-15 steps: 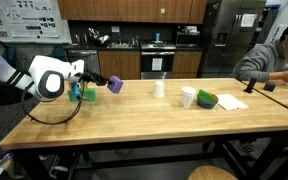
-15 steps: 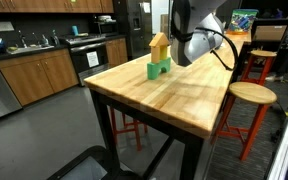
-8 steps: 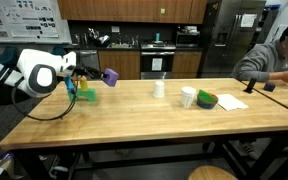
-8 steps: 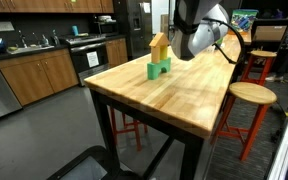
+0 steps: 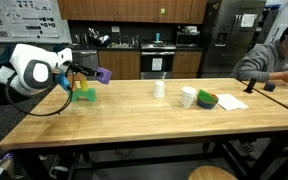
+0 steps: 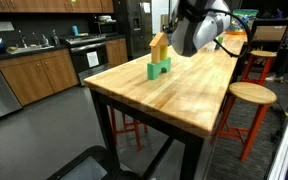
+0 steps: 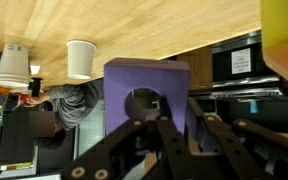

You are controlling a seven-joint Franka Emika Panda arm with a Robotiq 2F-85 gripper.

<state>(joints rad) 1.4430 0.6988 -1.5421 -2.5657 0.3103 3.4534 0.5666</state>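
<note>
My gripper (image 5: 94, 73) is shut on a purple block with a round hole (image 5: 104, 75), held in the air over the left end of the wooden table (image 5: 154, 115). The wrist view is upside down; there the purple block (image 7: 144, 92) fills the middle between my dark fingers (image 7: 134, 140). Just below the held block stands a green arch block (image 5: 83, 97), and in an exterior view it (image 6: 159, 69) carries an orange house-shaped block (image 6: 159, 45). A yellow block (image 7: 284, 35) shows at the wrist view's upper right corner.
Mid-table stand a white cup (image 5: 160, 88), another white cup (image 5: 188, 97) and a green bowl (image 5: 206, 100). A person (image 5: 274, 60) sits at the far right end. A wooden stool (image 6: 249, 95) stands beside the table. Kitchen counters lie behind.
The arm has carried the purple block up and to the left, closer to above the green and yellow blocks. The jaws have stayed shut on it.
</note>
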